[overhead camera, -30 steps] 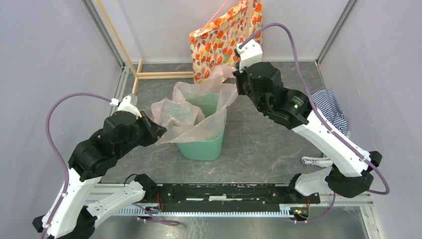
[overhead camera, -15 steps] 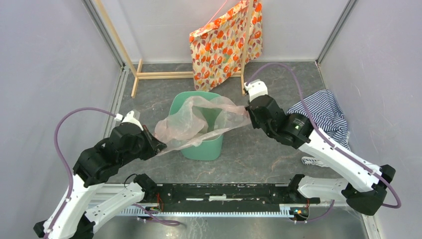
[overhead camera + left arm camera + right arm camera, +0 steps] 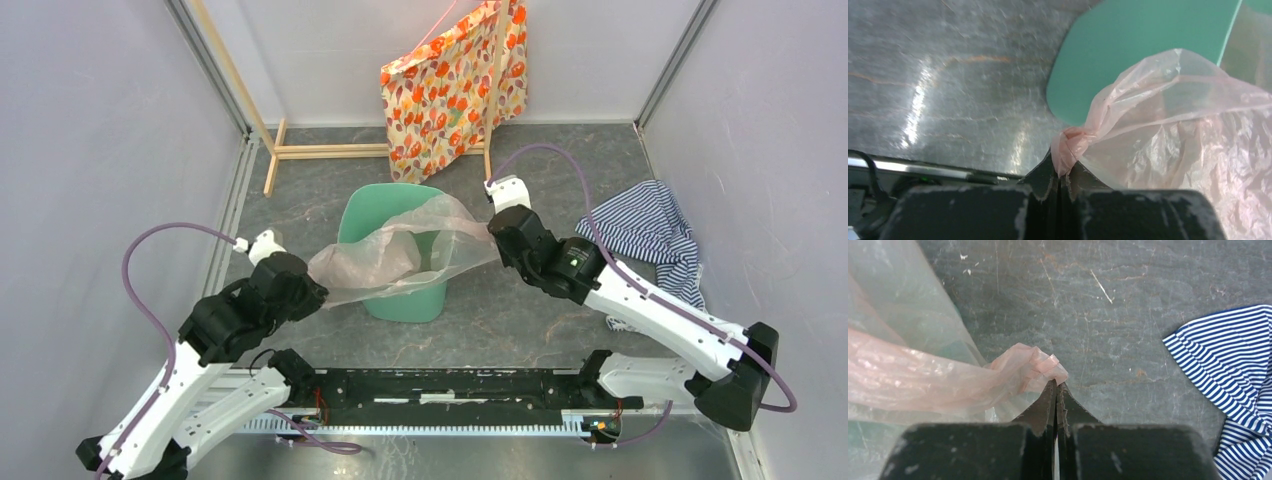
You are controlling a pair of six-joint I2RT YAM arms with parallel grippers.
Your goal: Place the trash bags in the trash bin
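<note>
Nearest the arms, the left gripper (image 3: 316, 293) sits low at the near-left of the trash bin (image 3: 405, 301). Its jaws are pressed together on a bunched, knotted-looking corner of the thin, pink, see-through trash bag (image 3: 395, 255). In the left wrist view that pinched corner rises just above the fingertips of the left gripper (image 3: 1062, 172). From there the trash bag (image 3: 1168, 125) fans out to the right, in front of the green wall of the trash bin (image 3: 1128, 50). The bin stands upright on the grey stone-patterned table (image 3: 530, 300), between the two claws. The film is stretched across its open mouth from left to right, and its crumpled middle sags inside the rim. A little farther off, the right gripper (image 3: 494, 233) hangs just beside the bin's right rim. It is likewise clamped tight on the opposite gathered corner of the bag. The right wrist view shows the right gripper (image 3: 1056, 390) with the trash bag (image 3: 923, 375) pulled away to the left. To the right lies a blue-and-white striped cloth (image 3: 650, 225), well apart from the bin. At the far wall, an orange floral bag (image 3: 450, 85) leans beside a wooden frame (image 3: 325, 151).
</note>
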